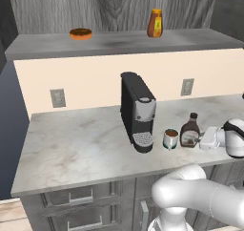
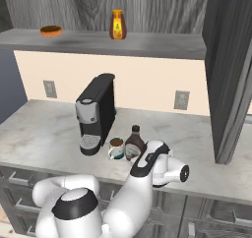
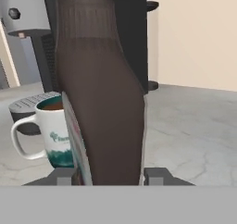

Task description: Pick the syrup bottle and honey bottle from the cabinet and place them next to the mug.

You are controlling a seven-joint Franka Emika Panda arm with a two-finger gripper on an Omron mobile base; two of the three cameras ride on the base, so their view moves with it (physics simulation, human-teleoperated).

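So the gripper (image 3: 111,176) is clamped on the syrup bottle (image 1: 189,131), one finger either side of its base, and the bottle stands upright on the marble counter (image 1: 86,149) just beside the mug (image 1: 170,139), near the coffee machine (image 1: 137,111). The honey bottle (image 1: 155,23) sits up on the cabinet (image 1: 119,41) ledge.

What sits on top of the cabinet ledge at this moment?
On the cabinet ledge stand the honey bottle and, further left, a doughnut. They are apart. Nothing covers the ledge surface, though its far right end is cut off by a dark panel in the right base view.
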